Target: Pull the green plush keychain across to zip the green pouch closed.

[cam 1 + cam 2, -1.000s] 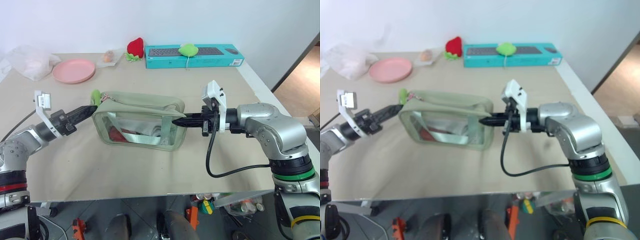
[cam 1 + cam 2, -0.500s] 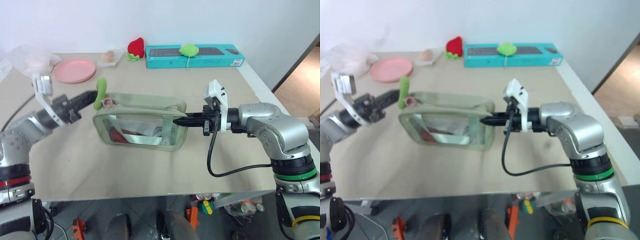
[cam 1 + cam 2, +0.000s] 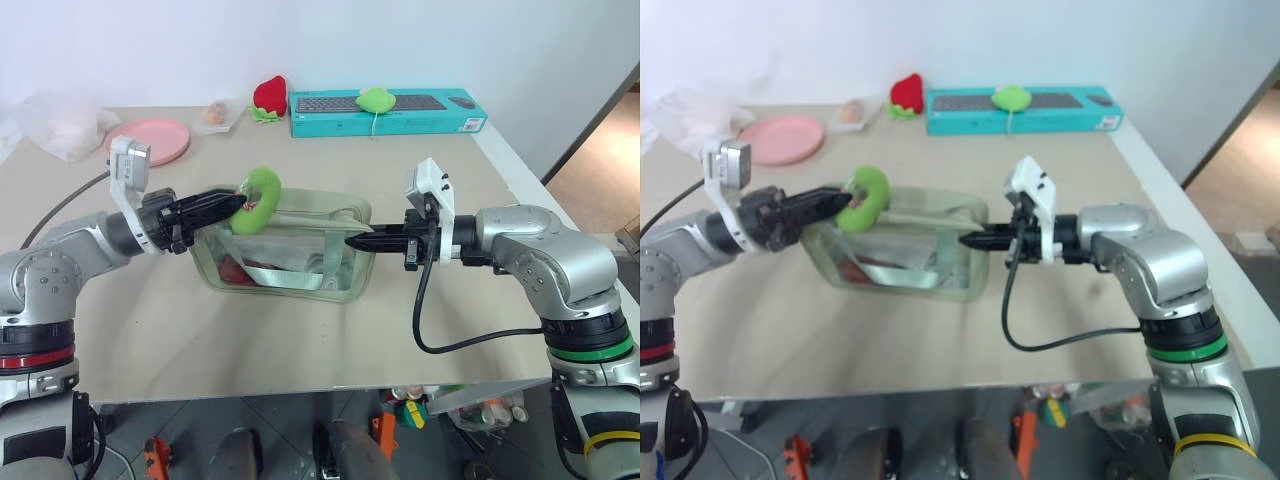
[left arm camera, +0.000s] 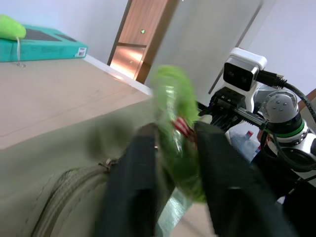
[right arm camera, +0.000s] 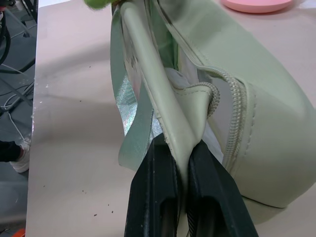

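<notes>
The left gripper (image 4: 170, 163) has its jaws clenched on the green plush keychain (image 3: 256, 200); in the left wrist view the two black fingers (image 4: 129, 187) press the fuzzy ring from both sides, with its reddish centre between them. The keychain is lifted above the top of the green pouch (image 3: 285, 250), over the pouch's left part, and a short way in from its left end.

The right gripper (image 5: 180, 163) has its jaws tightly closed on a fold of pale green fabric at the right end of the pouch, just beside the zipper (image 5: 237, 126). The pouch stands on the surface (image 3: 300, 340) between the two grippers, with its clear side panel towards the robot. Something red lies inside.
</notes>
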You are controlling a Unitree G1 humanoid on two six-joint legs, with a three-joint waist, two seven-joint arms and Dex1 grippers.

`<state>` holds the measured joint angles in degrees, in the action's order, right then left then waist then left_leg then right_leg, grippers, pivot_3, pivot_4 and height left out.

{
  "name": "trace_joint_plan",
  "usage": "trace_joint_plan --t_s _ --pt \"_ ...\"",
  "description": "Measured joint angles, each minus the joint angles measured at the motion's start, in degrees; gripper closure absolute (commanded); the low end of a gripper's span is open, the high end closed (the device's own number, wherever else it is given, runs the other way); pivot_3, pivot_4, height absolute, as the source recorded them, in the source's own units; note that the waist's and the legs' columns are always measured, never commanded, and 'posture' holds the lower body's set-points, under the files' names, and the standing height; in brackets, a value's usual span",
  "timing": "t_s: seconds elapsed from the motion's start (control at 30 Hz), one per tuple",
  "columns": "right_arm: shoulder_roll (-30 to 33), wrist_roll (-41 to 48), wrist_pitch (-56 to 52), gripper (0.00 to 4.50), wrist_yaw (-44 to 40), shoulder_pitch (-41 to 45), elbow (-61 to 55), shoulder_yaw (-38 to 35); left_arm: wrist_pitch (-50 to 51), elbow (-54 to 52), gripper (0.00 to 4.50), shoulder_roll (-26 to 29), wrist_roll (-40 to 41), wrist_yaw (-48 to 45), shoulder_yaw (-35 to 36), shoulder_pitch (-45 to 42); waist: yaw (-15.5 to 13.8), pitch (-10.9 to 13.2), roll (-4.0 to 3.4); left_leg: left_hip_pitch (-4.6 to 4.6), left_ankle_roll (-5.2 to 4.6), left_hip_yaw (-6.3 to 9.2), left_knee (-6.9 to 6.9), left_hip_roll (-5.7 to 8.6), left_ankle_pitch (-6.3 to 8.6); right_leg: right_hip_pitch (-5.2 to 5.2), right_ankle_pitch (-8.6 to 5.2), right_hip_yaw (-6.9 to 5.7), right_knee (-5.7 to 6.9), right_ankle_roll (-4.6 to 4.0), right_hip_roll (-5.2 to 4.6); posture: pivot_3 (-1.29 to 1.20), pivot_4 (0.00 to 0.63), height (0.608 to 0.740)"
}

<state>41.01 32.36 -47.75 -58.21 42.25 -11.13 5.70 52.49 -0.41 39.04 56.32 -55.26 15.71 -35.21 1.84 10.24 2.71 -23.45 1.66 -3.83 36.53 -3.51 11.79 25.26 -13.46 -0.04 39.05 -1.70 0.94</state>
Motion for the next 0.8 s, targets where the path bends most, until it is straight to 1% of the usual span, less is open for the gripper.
trace_joint_plan --t_s 0.07,0.2,0.33,0.4,0.47,0.53,0.6,0.73,0.8 --pt "0.0 0.1 0.0 4.5 0.1 0.0 0.0 -0.1 0.0 1.3 1.67 0.0 0.0 1.0 0.3 -0.9 0.0 0.0 0.0 0.0 0.0 0.0 0.01 0.01 0.0 -0.01 0.01 0.0 0.0 0.02 -0.01 0.0 0.15 0.74" --pt "0.0 0.1 0.0 4.5 0.1 0.0 0.0 -0.1 -0.1 2.1 1.67 0.0 0.6 1.7 2.5 -1.5 0.0 0.0 0.0 0.01 0.0 -0.02 0.0 -0.01 0.0 0.0 0.01 0.02 0.0 0.02 0.01 0.0 0.15 0.74" --pt "0.0 0.1 0.0 4.5 0.0 0.0 0.0 -0.1 1.1 3.5 1.67 0.4 4.6 3.6 7.5 -2.5 0.0 0.0 0.0 -0.01 0.0 0.0 0.0 -0.03 0.0 0.01 0.01 -0.01 0.0 0.02 0.02 0.0 0.15 0.74" --pt "0.0 0.1 0.0 4.5 0.0 0.0 0.0 -0.1 1.9 3.9 1.67 1.8 6.7 3.8 9.9 -2.9 0.1 0.0 0.0 0.01 0.0 -0.02 0.0 -0.03 0.0 0.01 0.01 0.01 0.0 0.02 0.01 0.0 0.15 0.74" --pt "-0.1 0.1 0.0 4.5 0.0 0.0 0.0 -0.1 2.4 3.8 1.67 4.9 7.1 2.8 11.6 -1.4 0.2 0.0 0.0 0.03 0.0 -0.03 -0.03 -0.03 0.0 0.01 0.01 0.03 0.0 0.02 0.01 0.0 0.15 0.74" --pt "-0.1 0.1 0.0 4.5 0.0 0.0 0.0 -0.1 1.1 2.8 1.67 9.0 4.8 0.1 11.7 3.5 0.3 0.0 -0.02 0.08 0.0 -0.06 -0.1 -0.04 0.0 0.01 -0.01 0.06 0.0 0.01 -0.01 0.0 0.15 0.74" --pt "-0.2 0.1 0.0 4.5 -0.1 0.0 0.0 0.0 -0.9 1.9 1.67 11.1 1.3 -2.7 10.4 8.5 0.3 0.0 -0.02 0.07 0.02 -0.05 -0.12 -0.09 -0.01 0.02 -0.03 0.03 0.0 -0.02 -0.05 0.0 0.15 0.74" --pt "-0.3 0.1 0.1 4.5 -0.1 0.0 0.0 -0.1 -5.1 1.8 1.67 11.8 -5.2 -7.0 6.1 15.7 0.1 0.0 0.0 0.06 0.06 -0.04 -0.09 -0.06 -0.04 0.01 -0.01 -0.02 0.0 -0.04 -0.11 0.0 0.15 0.74" --pt "-0.3 0.1 0.1 4.5 -0.1 0.0 0.0 -0.1 -6.2 1.8 1.67 11.7 -7.2 -8.1 4.1 17.1 0.0 0.0 0.02 0.04 0.06 -0.03 -0.06 -0.07 -0.04 0.01 0.0 -0.03 0.0 -0.05 -0.11 0.0 0.15 0.74"
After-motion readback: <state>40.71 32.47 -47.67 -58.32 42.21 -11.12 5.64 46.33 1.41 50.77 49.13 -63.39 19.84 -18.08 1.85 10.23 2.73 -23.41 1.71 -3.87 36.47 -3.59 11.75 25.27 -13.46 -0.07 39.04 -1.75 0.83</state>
